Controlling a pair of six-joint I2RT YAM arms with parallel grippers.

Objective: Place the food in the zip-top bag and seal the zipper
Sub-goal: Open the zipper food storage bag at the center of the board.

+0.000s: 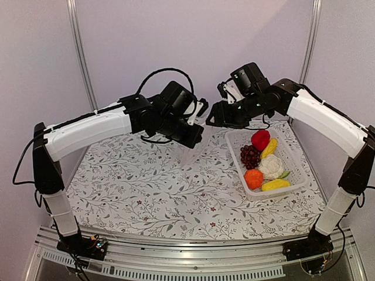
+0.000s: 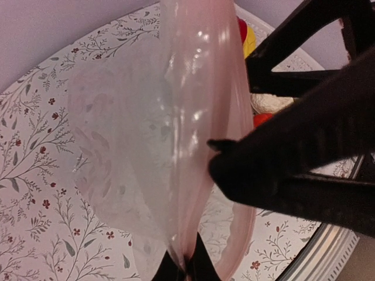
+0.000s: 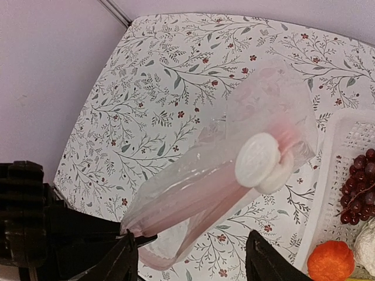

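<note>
Pinching the pink-tinted zipper [image 2: 196,193] of the zip-top bag [image 2: 129,146], the left claw [image 2: 186,264] is clamped on the plastic. In the right wrist view its dark fingers are pressed together on the bag's edge.

The right claw [image 3: 192,234] stands spread, with its two dark fingers [image 3: 126,260] wide apart. The bag's near end reaches down between them, toward the finger at 8 o'clock in that view. Whether it touches that finger is unclear. In the left wrist view, a dark fingertip of the right claw meets the bag's rim at 3 o'clock.

The clear, crinkled bag hangs in the air between the two claws. Seen from above, it is a little toward 12 o'clock from the middle of the table [image 1: 146,187], which has a floral cloth.

At 4 o'clock from the bag, well apart from it, a white mesh basket [image 1: 292,158] rests on the cloth and holds the food:
- A red pepper [image 1: 261,139] is at the basket's 12 o'clock.
- A yellow corn piece [image 1: 269,147] is just beside the pepper, at 1 o'clock.
- A dark grape bunch [image 1: 250,156] is at 10 o'clock.
- A white cauliflower [image 1: 271,167] is in the middle.
- An orange fruit [image 1: 254,178] is at 7 o'clock.
- A yellow banana piece [image 1: 275,185] is at 5 o'clock.
</note>
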